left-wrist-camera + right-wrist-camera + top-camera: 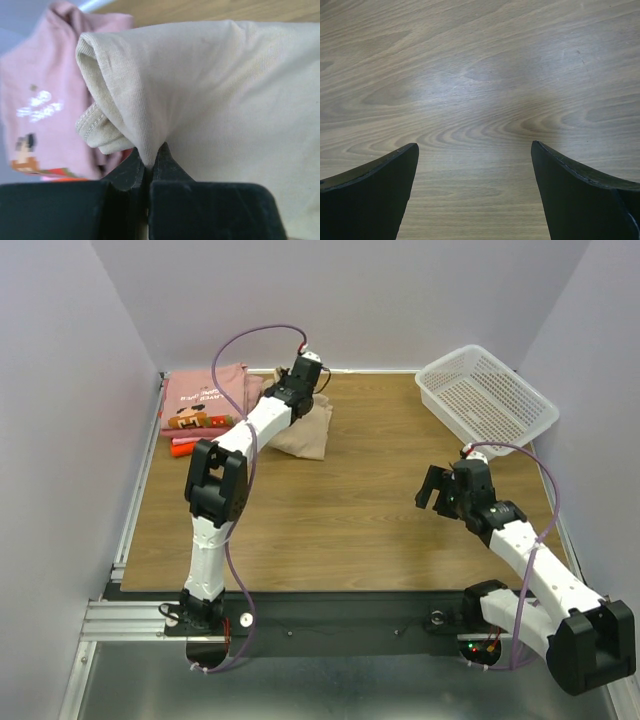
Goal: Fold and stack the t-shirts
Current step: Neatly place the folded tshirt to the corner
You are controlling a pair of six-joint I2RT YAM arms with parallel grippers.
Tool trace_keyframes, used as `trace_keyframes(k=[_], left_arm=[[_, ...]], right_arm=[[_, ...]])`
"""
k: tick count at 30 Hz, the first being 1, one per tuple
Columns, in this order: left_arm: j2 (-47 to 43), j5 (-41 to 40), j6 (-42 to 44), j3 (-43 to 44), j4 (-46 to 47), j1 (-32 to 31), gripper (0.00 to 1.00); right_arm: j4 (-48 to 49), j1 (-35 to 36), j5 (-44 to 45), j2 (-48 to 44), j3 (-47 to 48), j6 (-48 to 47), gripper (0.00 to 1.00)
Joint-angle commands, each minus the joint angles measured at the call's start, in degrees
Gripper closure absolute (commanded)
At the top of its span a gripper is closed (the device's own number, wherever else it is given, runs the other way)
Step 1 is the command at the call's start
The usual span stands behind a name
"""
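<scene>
- Two white-and-black arms are working over one wooden table (350, 525), and one white perforated basket (490, 395) is sitting at the table's 1 o'clock corner.
- One tan t-shirt (312, 432) is being lifted by the left claw at about 11 o'clock over the table. It is just beside a pile of pink t-shirts (205, 390) at 10 o'clock.
- One red-orange t-shirt (185, 449) is showing as a strip under the pile's near edge.
- The left claw (150, 162) is pinching a fold of the tan t-shirt, its two black tips pressed together on the cloth.
- From the left wrist, the tan shirt's bulk is spreading from 12 to 3 o'clock of that claw, and a rolled hem is hanging at 10 o'clock.
- The printed pink shirt is lying at 9 to 10 o'clock of the left claw, beyond the tan cloth.
- The right claw (475, 150) is hovering spread wide over bare wood at about 4 o'clock on the table. It is gripping nothing and is well apart from every shirt.
- The pink pile's layers are lying too close together to count.
- The pink shirt's white lettering and cartoon print are blurring out in the wrist view.
- Overhead, the left arm is covering part of the tan shirt and hiding the claw's own tips.
</scene>
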Motion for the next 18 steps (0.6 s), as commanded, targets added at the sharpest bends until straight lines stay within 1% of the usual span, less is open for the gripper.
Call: trace_keyframes(k=[1, 3, 4, 8, 11, 18], left_arm=[[-3.32, -9.32, 10.94, 7.68, 2.21, 0.68, 1.00], [-2.70, -11.60, 12.88, 10.93, 2.02, 0.77, 1.00], [-2.44, -12.39, 15.59, 11.47, 2.54, 0.77, 1.00], [-2.26, -14.51, 20.61, 13.92, 5.53, 1.12, 1.00], [-1.56, -14.68, 21.59, 16.91, 4.67, 1.38, 1.00], [-1.91, -16.71, 26.16, 20.78, 4.92, 1.91, 1.00]], right_arm=[[1.77, 0.11, 2.77, 0.52, 1.07, -0.70, 0.00], [1.77, 0.11, 3.39, 0.69, 1.07, -0.61, 0.00], [1.77, 0.11, 3.65, 0.78, 1.16, -0.44, 0.00], [1.77, 0.11, 4.18, 1.57, 1.16, -0.43, 0.00], [1.77, 0.11, 4.70, 2.19, 1.25, -0.26, 0.00], [1.77, 0.11, 4.88, 3.51, 1.69, -0.26, 0.00]])
